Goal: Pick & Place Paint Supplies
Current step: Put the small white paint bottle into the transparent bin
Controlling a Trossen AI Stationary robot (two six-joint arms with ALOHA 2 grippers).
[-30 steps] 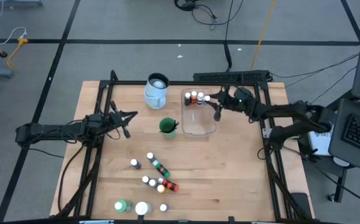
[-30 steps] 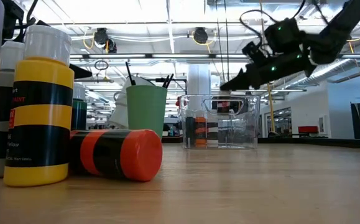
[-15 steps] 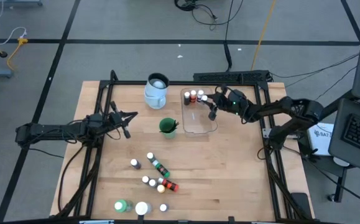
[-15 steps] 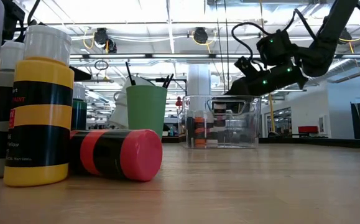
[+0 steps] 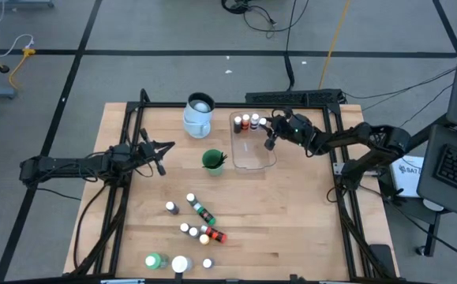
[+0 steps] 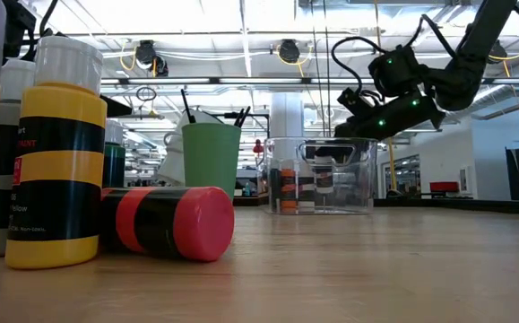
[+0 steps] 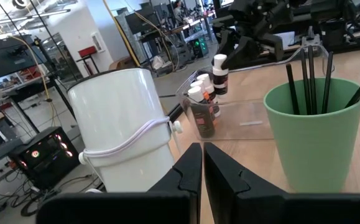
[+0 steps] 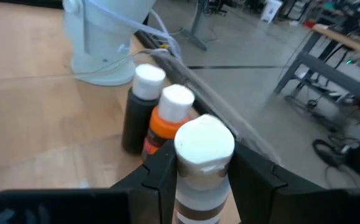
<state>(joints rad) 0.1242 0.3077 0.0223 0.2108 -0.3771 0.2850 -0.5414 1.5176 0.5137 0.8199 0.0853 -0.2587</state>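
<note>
Nearest the bench's [image 5: 291,213] front edge, a green bottle [image 5: 154,260], a white jar [image 5: 180,264] and a single white-capped bottle [image 5: 207,263] stand in a row. Just behind them lies a loose cluster of small paint bottles [image 5: 200,221]; in the low view one yellow-banded bottle [image 6: 59,161] stands upright and a red one [image 6: 169,222] lies on its side. Farther back, a green cup [image 5: 212,160] holds thin dark brushes [image 7: 308,74]. Beside it sits the clear tub [image 5: 253,154], with a dark bottle [image 8: 141,109] and an orange bottle [image 8: 166,118] standing in its far corner. Above the tub's far right part hangs the right gripper [image 5: 269,136], its jaws pinching a white-capped brown-banded bottle [image 8: 199,165] upright. At the left, the left gripper [image 5: 159,158] waits over bare bench, jaws pressed together and holding nothing. Farthest back, the pale jug [image 5: 199,114] stands near the bench's rear edge.
</note>
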